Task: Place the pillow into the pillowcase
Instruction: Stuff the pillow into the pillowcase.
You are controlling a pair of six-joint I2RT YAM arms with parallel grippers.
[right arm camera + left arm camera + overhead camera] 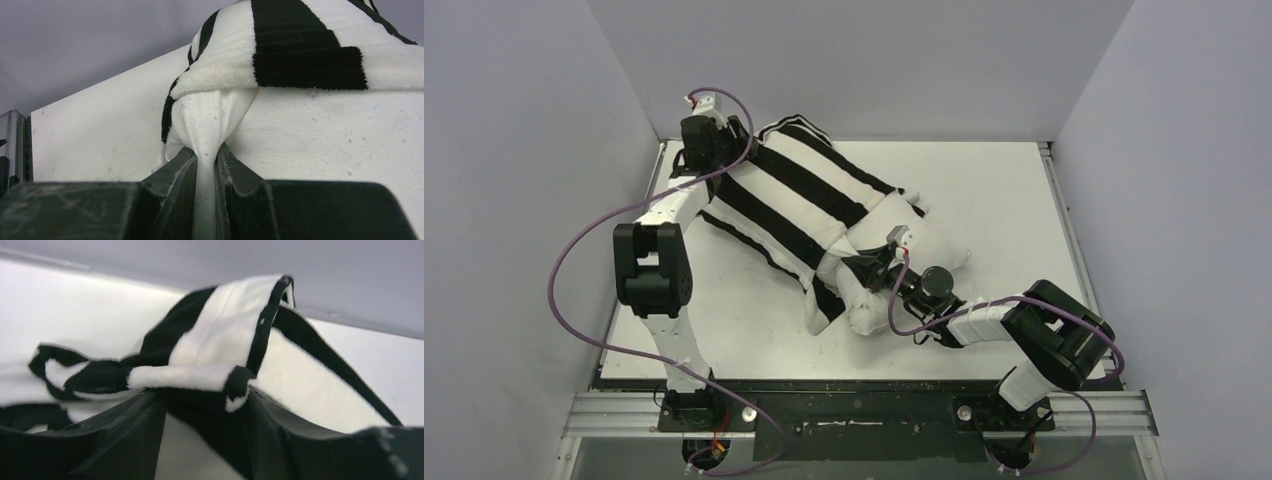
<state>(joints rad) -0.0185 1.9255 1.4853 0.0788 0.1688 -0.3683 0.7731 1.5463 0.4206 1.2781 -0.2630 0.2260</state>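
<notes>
1. At the table's (pixel 1004 190) centre, the pillow (pixel 929 255) lies mostly sheathed. Only its plain end bulges out toward 4 o'clock, on the right arm's side.
2. The pillowcase (pixel 804 195) covers the rest, running diagonally from its open hem near centre up to its closed end at 11 o'clock. The hem is bunched around the pillow's shoulder, and one striped flap hangs toward 6 o'clock.
3. The right gripper (pixel 205 155) has its jaws drawn narrow on a tuck of the pillow's plain fabric, just beneath the hem. Judgement: this pinch anchors the pillow so that it can be driven deeper or the hem worked over it.
4. The left gripper (pixel 200 395) sits at the closed end, at 11 o'clock. Its jaws stand wide, with a striped corner lying between the fingers (pixel 125 440) and no clamping visible. Judgement: it is stationed there to take that corner and brace the sleeve against the push.
5. Judgement: the task is well advanced, with the exposed end yet to be covered. Without a firm hold at 11 o'clock, the whole bundle may slide instead of the pillow seating.
</notes>
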